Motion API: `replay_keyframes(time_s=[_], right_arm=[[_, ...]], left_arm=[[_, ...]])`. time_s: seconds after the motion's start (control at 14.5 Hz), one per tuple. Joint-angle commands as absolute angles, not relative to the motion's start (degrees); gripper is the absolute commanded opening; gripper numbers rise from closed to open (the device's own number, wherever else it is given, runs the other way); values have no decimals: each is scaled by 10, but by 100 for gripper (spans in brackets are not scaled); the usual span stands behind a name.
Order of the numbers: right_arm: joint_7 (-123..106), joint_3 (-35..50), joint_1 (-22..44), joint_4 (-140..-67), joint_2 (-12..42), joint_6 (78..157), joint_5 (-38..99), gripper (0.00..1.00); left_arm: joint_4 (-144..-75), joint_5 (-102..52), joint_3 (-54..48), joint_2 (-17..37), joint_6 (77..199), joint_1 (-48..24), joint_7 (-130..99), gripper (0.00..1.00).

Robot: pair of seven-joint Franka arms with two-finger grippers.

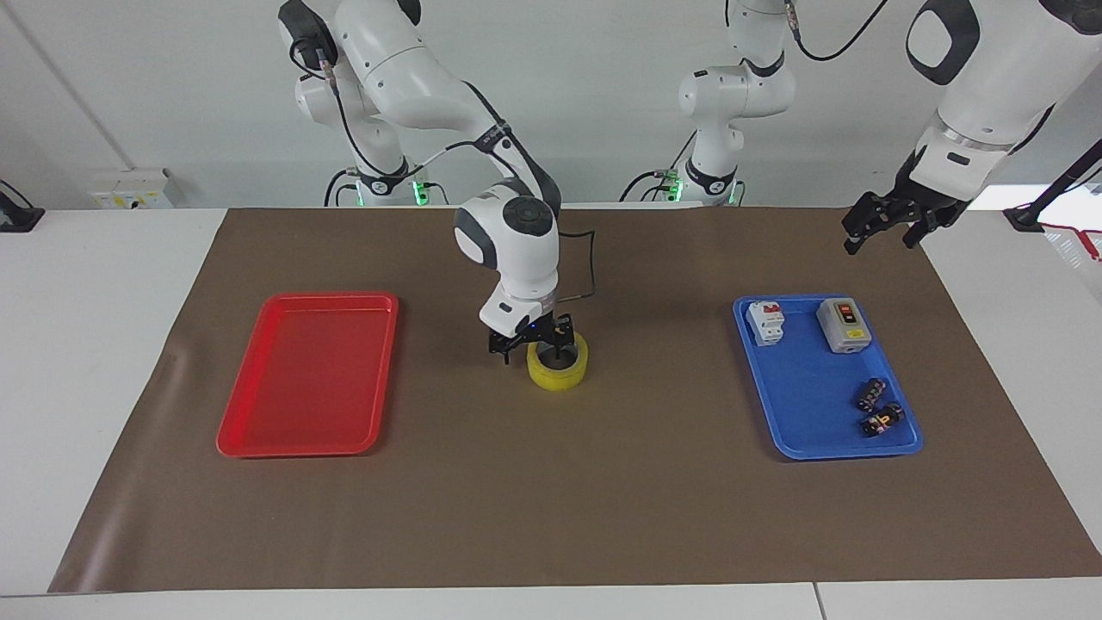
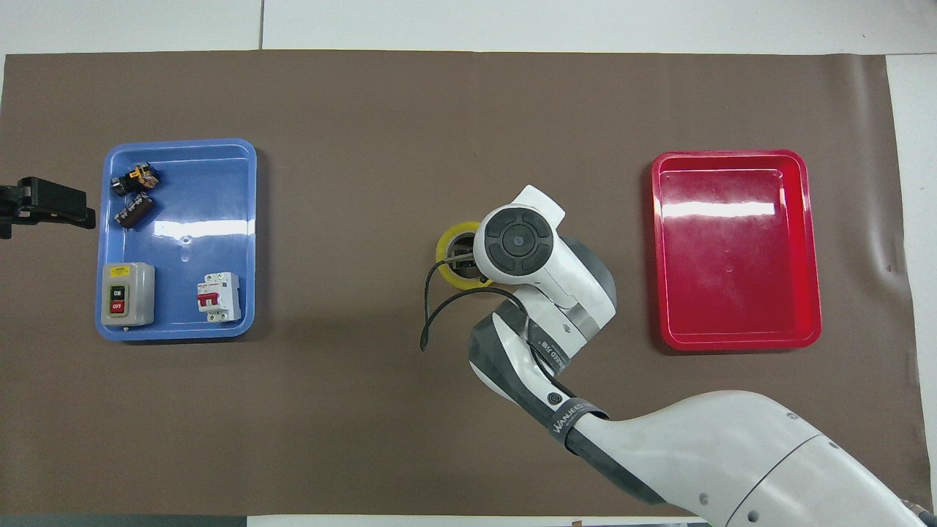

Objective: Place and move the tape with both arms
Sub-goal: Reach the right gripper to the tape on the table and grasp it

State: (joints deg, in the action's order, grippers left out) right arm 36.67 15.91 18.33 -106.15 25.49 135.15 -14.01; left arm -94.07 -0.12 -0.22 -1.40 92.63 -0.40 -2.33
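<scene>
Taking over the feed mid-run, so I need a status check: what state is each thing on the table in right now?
tape: flat on the mat, not lifted
right gripper: open, down at the tape, one finger in its core
left gripper: open, waiting in the air, holds nothing
red tray: empty
blue tray: holds switch box, breaker, two small dark parts

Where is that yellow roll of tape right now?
The tape lies on the brown mat mid-table, between the red tray and the blue tray; the right gripper is down at it, open.
</scene>
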Motion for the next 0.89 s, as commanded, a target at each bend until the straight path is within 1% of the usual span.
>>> replay_keyframes(time_s=[0.0,0.21,0.28,0.34,0.41,0.48,0.55,0.69,0.83], right_arm=[[369,163,173,-1097,244,1393,-156,100],[370,163,172,-1100,244,1397,-156,100],[369,162,172,-1102,243,1399,-156,83],[369,162,172,-1103,243,1399,-156,47],[370,162,172,-1105,243,1399,-157,22],[371,162,172,-1110,242,1401,-157,4],[371,162,171,-1111,240,1404,-157,0],[380,161,171,-1114,239,1399,-157,0],[379,158,165,-1088,240,1367,-157,0]], left_arm=[[-943,-11,-4,-20,919,0,-17,100],[-943,-11,-4,-20,919,0,-17,100],[-943,-11,-4,-20,919,1,-17,100],[-943,-11,-4,-20,919,1,-17,100],[-943,-11,-4,-20,919,1,-17,100],[-943,-11,-4,-20,919,1,-17,100],[-943,-11,-4,-20,919,1,-17,100],[-943,-11,-4,-20,919,1,-17,100],[-943,-11,-4,-20,919,0,-17,100]])
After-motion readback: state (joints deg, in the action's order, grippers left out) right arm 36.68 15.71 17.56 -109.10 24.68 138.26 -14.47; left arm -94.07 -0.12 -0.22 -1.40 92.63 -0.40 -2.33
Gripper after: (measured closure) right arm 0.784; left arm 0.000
